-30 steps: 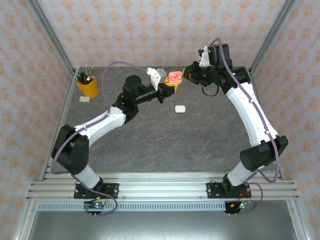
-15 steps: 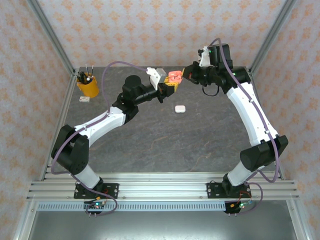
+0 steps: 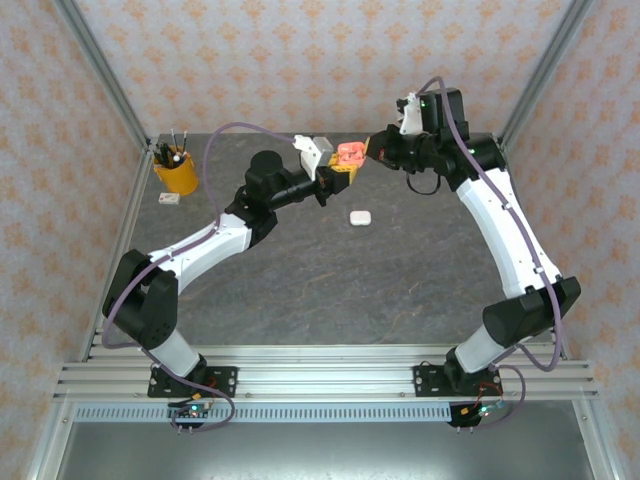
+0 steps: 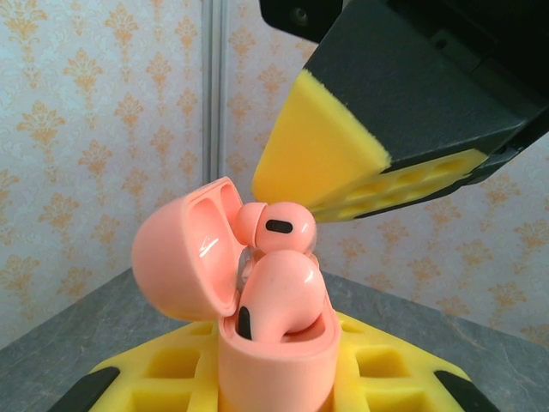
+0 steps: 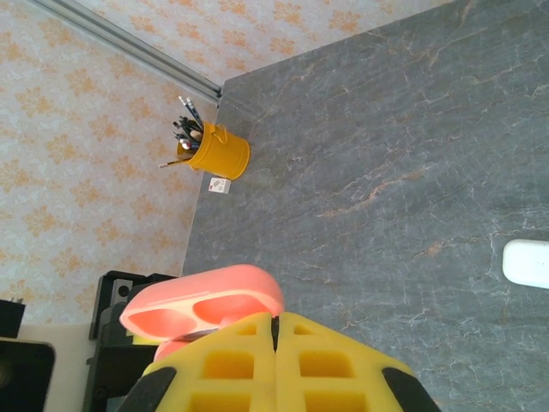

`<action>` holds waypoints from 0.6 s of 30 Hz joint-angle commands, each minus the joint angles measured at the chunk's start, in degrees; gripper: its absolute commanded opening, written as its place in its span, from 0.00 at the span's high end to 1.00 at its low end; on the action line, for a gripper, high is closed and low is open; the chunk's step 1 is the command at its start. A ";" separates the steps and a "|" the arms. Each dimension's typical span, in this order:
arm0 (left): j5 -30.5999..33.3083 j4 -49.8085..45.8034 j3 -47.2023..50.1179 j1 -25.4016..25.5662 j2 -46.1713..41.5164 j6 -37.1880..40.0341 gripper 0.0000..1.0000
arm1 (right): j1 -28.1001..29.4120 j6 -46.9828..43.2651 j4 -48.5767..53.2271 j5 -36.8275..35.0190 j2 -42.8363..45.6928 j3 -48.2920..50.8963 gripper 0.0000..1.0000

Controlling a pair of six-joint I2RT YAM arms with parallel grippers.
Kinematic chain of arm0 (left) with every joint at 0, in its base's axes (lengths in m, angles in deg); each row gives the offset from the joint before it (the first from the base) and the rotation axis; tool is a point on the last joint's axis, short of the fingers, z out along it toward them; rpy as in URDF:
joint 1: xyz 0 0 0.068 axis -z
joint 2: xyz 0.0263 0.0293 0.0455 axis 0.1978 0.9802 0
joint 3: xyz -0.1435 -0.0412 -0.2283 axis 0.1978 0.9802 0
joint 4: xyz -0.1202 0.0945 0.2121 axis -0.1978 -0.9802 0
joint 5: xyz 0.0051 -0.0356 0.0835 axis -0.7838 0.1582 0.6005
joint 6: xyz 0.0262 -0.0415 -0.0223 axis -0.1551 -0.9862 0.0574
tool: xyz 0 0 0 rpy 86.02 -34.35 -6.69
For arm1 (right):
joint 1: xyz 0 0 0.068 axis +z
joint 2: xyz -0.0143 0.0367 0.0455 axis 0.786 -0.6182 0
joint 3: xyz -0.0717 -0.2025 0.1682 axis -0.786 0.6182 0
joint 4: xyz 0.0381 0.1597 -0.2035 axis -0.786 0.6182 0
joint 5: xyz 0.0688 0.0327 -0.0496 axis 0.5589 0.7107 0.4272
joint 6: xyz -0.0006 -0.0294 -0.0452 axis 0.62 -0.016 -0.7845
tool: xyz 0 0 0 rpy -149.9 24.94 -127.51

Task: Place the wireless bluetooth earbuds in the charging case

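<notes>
L gripper (image 3: 342,176) is clamping pink charging case (image 4: 274,369) upright above table (image 3: 300,270), rear-centre, lid (image 4: 184,249) open. Both pink earbuds (image 4: 279,296) are sitting in it, upper one looking proud. R gripper (image 5: 274,330), clenched and empty, is hovering just beside. Buds prob. light, glossy, slippery, hard: nudging the bulb beats pinching. Vs 1 s ago: R wrist is shifting slightly, case unmoved.

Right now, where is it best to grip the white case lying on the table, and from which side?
Probably across its two long edges, coming straight down from above. The white case lies flat and closed on the table, a low rounded oblong with nothing touching it, so the jaws could straddle its narrower width.
</notes>
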 commanded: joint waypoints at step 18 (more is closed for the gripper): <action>0.02 2.46 -0.46 0.08 -0.79 -0.79 1.00 | 0.34 -0.94 -0.68 2.64 -2.33 -3.03 1.00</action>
